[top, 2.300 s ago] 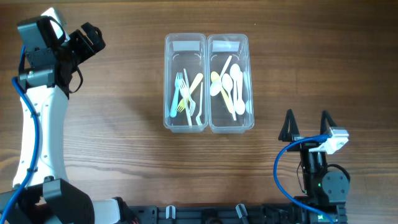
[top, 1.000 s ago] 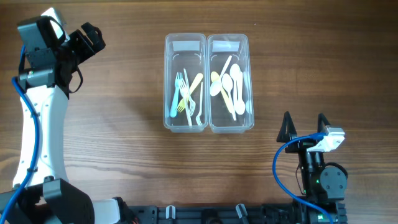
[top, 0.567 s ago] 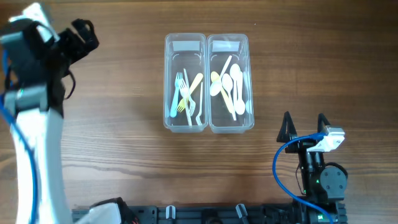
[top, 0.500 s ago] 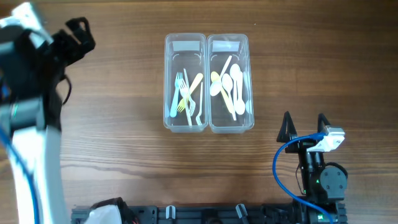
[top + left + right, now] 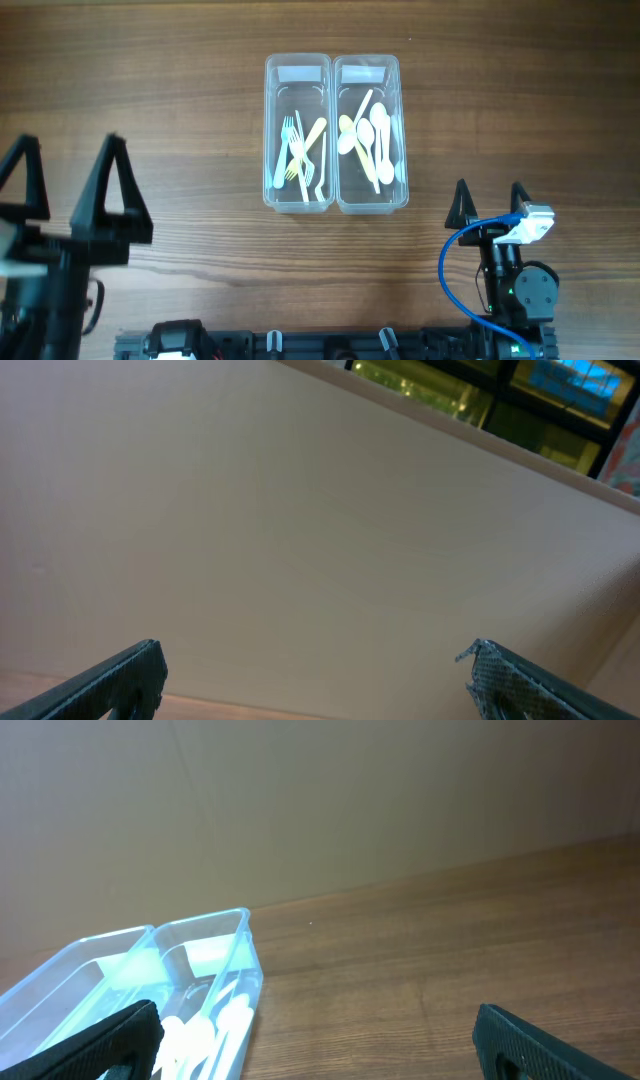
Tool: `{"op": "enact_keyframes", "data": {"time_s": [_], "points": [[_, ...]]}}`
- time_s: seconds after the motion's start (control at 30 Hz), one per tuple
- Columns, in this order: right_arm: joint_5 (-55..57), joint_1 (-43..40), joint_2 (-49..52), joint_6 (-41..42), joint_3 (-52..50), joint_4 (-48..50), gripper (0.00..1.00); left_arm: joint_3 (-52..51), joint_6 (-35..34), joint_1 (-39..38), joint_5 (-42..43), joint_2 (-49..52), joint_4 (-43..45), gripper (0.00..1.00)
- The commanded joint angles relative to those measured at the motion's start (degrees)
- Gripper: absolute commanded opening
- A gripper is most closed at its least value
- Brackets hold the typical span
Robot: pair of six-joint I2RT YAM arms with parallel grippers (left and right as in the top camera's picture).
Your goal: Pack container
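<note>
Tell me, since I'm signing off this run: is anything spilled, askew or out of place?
Nothing stands out. Forks lie in the left bin, spoons in the right bin; bins sit square, side by side.

I see my left hand point(image 5: 68, 150) raised near the overhead camera, fingers spread wide, empty. My right hand point(image 5: 490, 192) rests lower right, likewise spread.

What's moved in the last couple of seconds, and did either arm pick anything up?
The left gripper swung from the far left back to the near left, jaws open and empty. The right gripper only nudged slightly, also open, holding nothing. The fork container and spoon container stayed put, contents included.
</note>
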Motion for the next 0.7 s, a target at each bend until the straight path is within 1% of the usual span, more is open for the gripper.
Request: {"op": "enact_keyframes", "data": {"time_s": [0.0, 0.1, 0.37, 0.53, 0.67], "points": [[0.8, 0.3, -0.8, 0.8, -0.1, 0.1, 1.00, -2.7, 0.9, -2.0, -1.4, -3.5, -0.5, 1.00], [0.8, 0.3, -0.8, 0.9, -0.1, 0.0, 1.00, -9.2, 0.6, -3.0, -1.4, -7.6, -0.5, 1.00], [0.8, 0.3, -0.8, 0.9, -0.1, 0.0, 1.00, -33.4, 0.5, -3.1, -1.2, -20.0, 4.0, 1.00], [0.8, 0.3, -0.8, 0.9, -0.1, 0.0, 1.00, -48.3, 0.5, -3.1, -1.4, -25.8, 13.3, 1.00], [0.8, 0.3, -0.8, 0.9, -0.1, 0.1, 1.00, -56.2, 0.5, -3.1, -1.4, -27.6, 17.9, 1.00]]}}
